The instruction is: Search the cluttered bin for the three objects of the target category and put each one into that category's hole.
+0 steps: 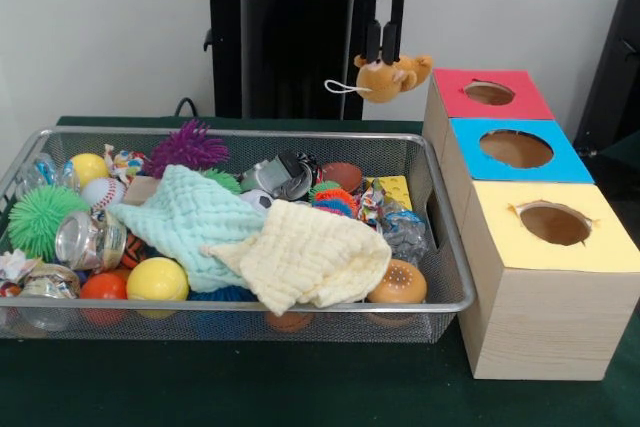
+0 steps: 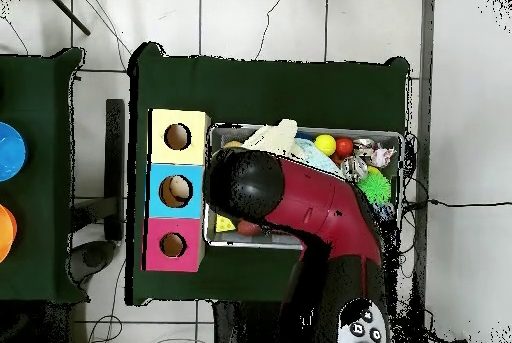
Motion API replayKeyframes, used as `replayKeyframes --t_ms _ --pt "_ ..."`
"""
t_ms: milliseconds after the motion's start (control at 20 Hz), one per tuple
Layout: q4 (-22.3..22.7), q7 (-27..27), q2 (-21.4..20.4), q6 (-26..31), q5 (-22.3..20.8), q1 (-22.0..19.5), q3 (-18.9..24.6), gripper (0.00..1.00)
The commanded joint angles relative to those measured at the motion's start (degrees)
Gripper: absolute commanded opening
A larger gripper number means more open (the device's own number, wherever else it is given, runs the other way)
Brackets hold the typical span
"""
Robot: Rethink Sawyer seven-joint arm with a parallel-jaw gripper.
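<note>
Black two-fingered gripper [image 1: 384,59] pinches a small brown plush toy [image 1: 392,77] (apparently a bear) above the silver wire-mesh bin [image 1: 452,292], near the red-topped box's round hole [image 1: 489,93].

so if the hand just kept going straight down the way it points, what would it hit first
The hand points down, shut on a small brown plush toy. Straight below, the two views together suggest the things in the right part of the bin. Depth is unclear, and the arm hides this spot overhead.

Open air between hand [image 1: 384,53] and hole [image 1: 489,93].
</note>
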Motion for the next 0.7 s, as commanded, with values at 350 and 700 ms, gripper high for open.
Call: replayKeyframes --t_ms 350,700 --pt "9.23 17.42 1.25 -7.16 2.55 1.62 -0.43 0.00" --pt "11.45 19.08 1.16 -9.51 3.18 3.46 -1.21 0.00"
